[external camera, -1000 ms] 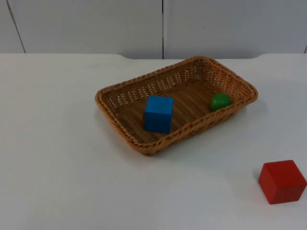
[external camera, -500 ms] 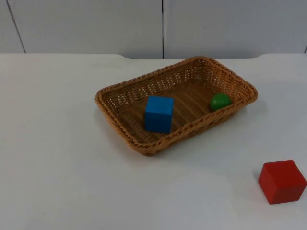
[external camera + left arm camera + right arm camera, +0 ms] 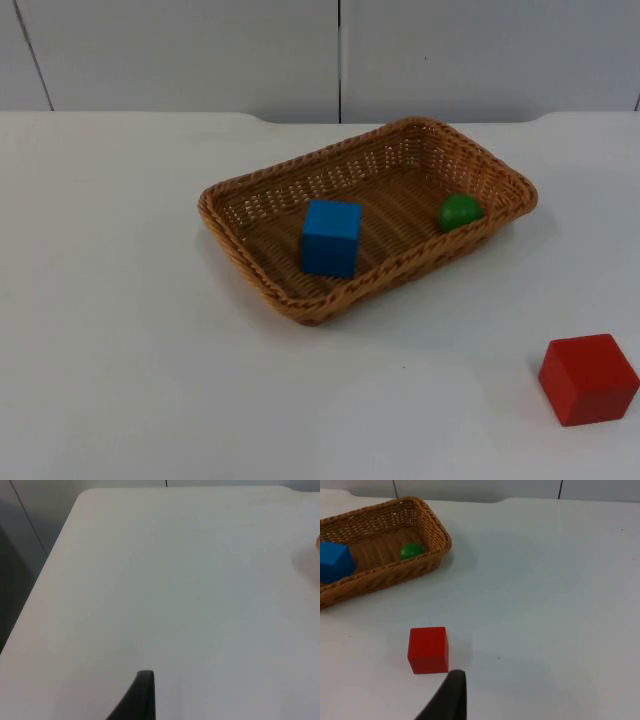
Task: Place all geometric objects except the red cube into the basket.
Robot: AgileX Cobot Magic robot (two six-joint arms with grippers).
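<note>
Blue cube (image 3: pixel 331 237) and green ball (image 3: pixel 460 211) sit in basket (image 3: pixel 232 228); red cube (image 3: pixel 588 379) outside. We judge: done, keep both arms clear. Finger spacing: cannot tell.

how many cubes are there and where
2. The blue cube sits inside the basket, near its front rim. The red cube stands on the table, apart from the basket. None looks hidden.
</note>
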